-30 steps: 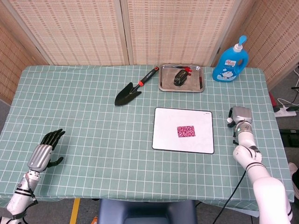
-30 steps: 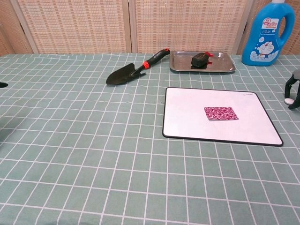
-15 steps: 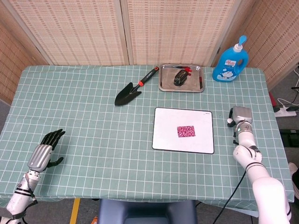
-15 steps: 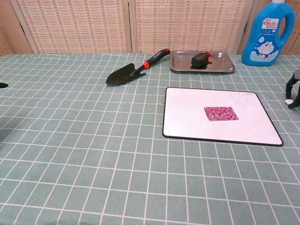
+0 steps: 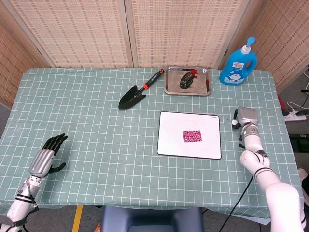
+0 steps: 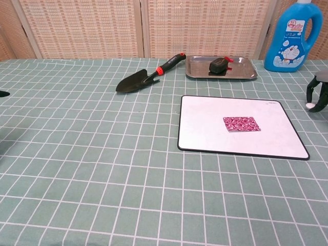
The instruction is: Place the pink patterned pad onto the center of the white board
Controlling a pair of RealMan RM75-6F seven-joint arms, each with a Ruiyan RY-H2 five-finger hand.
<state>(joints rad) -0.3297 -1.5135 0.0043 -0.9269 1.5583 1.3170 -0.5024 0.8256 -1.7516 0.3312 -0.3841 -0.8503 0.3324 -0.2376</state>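
The pink patterned pad point(image 5: 192, 136) lies flat near the middle of the white board point(image 5: 174, 130), which has a black rim. The chest view shows the same pad point(image 6: 241, 123) on the board point(image 6: 205, 123). My right hand point(image 5: 245, 120) is just right of the board, apart from it, with its fingers curled down and nothing in them. At the chest view's right edge only part of that hand point(image 6: 315, 95) shows. My left hand point(image 5: 48, 154) rests near the table's front left corner, fingers spread and holding nothing.
A black trowel with a red-banded handle point(image 5: 137, 92) lies behind the board to the left. A metal tray point(image 5: 205, 87) holding a dark tool stands at the back, and a blue detergent bottle point(image 5: 239, 63) at the back right.
My right hand has shifted slightly toward the board and away from the table's front. The pad, the board and my left hand have not moved.
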